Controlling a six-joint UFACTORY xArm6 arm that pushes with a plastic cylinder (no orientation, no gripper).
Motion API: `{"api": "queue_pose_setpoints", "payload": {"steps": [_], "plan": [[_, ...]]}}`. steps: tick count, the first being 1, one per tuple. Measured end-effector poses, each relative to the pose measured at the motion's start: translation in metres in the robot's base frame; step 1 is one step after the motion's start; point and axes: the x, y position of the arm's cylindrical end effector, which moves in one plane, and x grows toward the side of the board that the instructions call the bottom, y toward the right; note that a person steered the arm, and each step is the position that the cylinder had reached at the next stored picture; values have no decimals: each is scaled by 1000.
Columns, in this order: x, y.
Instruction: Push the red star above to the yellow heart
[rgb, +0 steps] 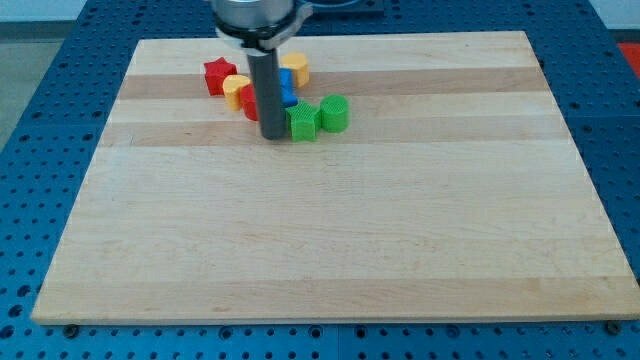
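Note:
The red star (218, 75) lies near the view's top left of the wooden board (330, 230). The yellow heart (236, 91) lies just below and right of it, touching or nearly touching. My tip (272, 135) rests on the board below and right of the heart, right beside a green block (302, 122) on its right. The dark rod hides part of a red block (248, 103) and a blue block (288, 88) behind it.
A second green block (334, 114) sits right of the first. A yellow block (295, 68) lies above the blue one. All the blocks cluster near the board's top. Blue perforated table (40, 120) surrounds the board.

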Motion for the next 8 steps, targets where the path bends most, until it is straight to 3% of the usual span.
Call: {"api": "queue_pose_setpoints", "payload": {"steps": [1,2,3,4,5,8], "plan": [[-12,-78],[-75,-149],[-158,-163],[-188,-126],[-174,-93],[-136,-82]]}}
